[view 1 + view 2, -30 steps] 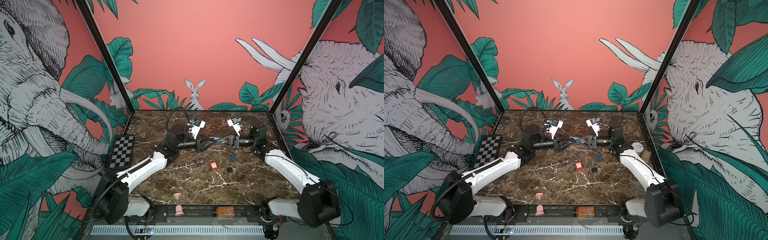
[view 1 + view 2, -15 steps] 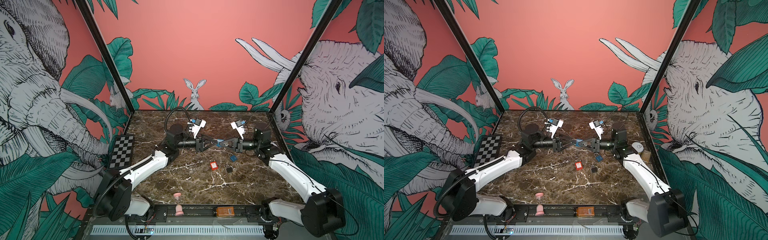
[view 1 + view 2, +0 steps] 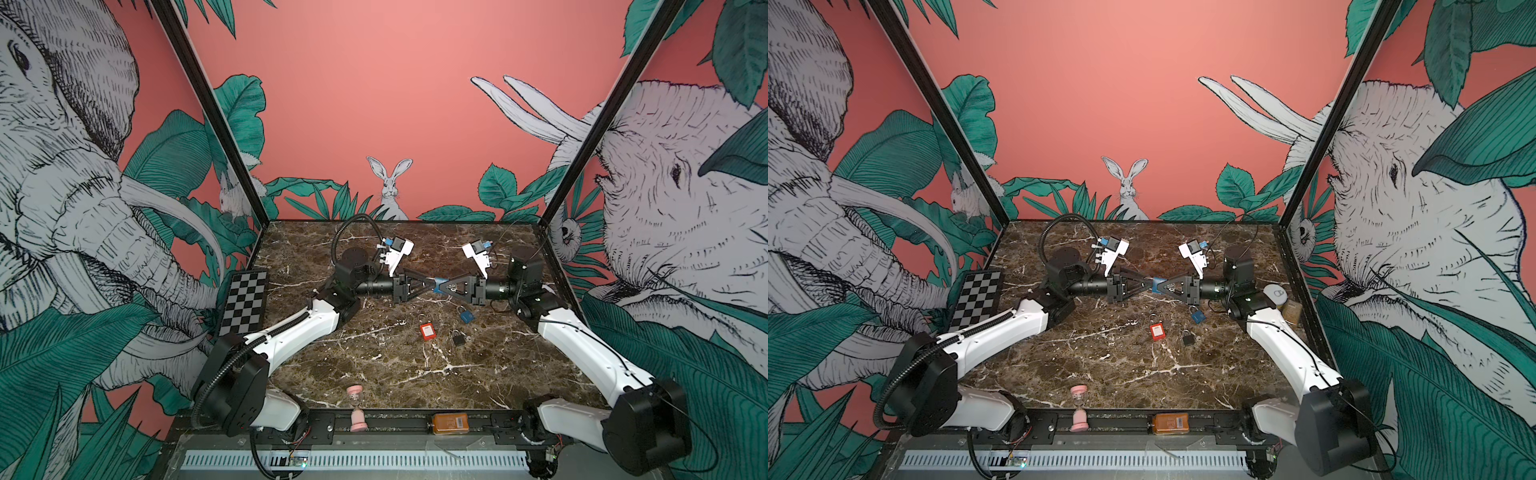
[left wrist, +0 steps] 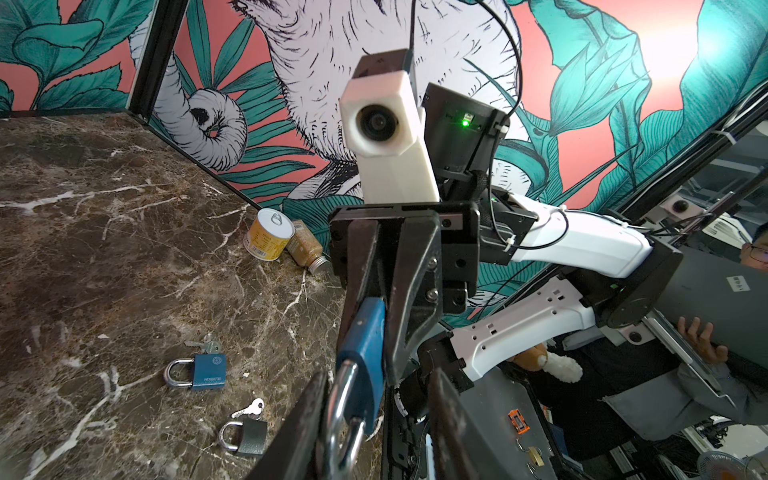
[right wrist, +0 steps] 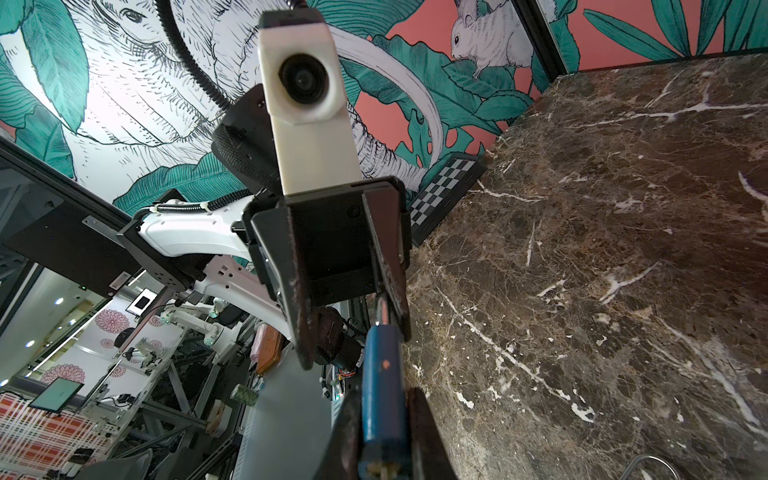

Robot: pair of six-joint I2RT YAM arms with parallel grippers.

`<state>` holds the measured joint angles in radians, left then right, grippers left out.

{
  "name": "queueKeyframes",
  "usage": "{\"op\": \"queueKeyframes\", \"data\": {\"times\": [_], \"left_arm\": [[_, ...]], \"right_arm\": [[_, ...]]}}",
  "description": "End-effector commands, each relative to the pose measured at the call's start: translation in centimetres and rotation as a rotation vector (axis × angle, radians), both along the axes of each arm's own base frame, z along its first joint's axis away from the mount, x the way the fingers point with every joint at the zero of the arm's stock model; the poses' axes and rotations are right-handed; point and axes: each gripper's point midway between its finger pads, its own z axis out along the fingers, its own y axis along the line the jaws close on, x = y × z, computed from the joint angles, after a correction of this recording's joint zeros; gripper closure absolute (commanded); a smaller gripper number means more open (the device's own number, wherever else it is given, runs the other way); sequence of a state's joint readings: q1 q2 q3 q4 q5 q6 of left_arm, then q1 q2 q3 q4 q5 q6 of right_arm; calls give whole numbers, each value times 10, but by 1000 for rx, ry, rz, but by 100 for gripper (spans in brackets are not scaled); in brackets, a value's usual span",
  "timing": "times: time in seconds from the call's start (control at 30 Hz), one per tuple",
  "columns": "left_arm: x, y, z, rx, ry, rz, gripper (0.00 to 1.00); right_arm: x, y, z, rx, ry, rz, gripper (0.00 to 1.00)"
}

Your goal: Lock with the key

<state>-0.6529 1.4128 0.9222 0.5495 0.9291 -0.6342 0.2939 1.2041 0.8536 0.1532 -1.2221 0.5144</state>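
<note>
A blue padlock (image 3: 436,285) (image 3: 1158,286) hangs above the middle of the table between my two grippers, which point at each other. My right gripper (image 5: 384,432) is shut on its blue body (image 5: 382,382). My left gripper (image 4: 374,428) stands open around the steel shackle (image 4: 340,407). The shackle lies against one finger (image 4: 303,428), and the other finger is well apart from it. I cannot tell whether the shackle is latched. Small keys (image 4: 208,345) lie on the table beside the other padlocks. No key shows in either gripper.
On the marble under the grippers lie a second blue padlock (image 3: 466,316), a dark grey padlock (image 3: 458,338) and a red padlock (image 3: 428,331). A can (image 4: 268,241) and a jar (image 4: 305,249) sit at the right wall. A checkerboard (image 3: 245,301) lies at the left edge and a pink hourglass (image 3: 355,407) at the front.
Both grippers and the blue padlock between them have drifted slightly to the right. The right arm has drawn back toward its own side, and the left gripper has followed.
</note>
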Motion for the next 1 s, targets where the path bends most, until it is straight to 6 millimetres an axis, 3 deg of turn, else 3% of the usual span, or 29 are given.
{"op": "queueKeyframes", "data": {"times": [0.0,0.97], "left_arm": [[-10,-3,24,-49,-58,-53,59],[-18,-16,17,-49,-11,-120,78]], "right_arm": [[4,0,12,25,-61,-16,100],[13,4,14,18,-102,-51,100]]}}
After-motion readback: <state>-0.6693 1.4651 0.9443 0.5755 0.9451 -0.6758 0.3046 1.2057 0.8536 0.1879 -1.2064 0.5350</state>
